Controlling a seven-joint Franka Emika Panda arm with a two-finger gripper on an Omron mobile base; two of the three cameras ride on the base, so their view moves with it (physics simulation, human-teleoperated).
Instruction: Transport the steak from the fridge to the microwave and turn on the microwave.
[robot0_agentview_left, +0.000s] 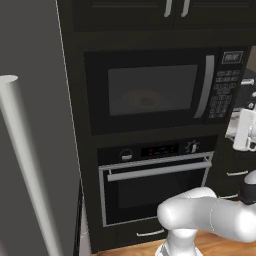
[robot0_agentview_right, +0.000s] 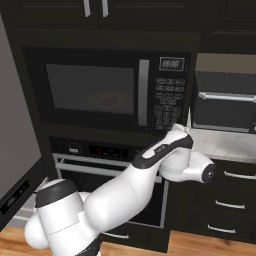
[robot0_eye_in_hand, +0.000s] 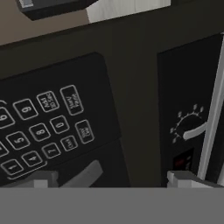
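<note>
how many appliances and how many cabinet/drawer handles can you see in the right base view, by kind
microwave: 1
oven: 1
toaster oven on the counter: 1
fridge: 1
upper cabinet handles: 2
drawer handles: 4
total: 10

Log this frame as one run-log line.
stage: start microwave | microwave door shut | steak inside on plate | end effector open, at keypad

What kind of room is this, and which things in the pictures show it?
It appears to be a home kitchen with dark cabinets. A built-in microwave with a keypad sits above an oven, the grey fridge stands at the left, and a counter with drawers lies to the right.
</note>
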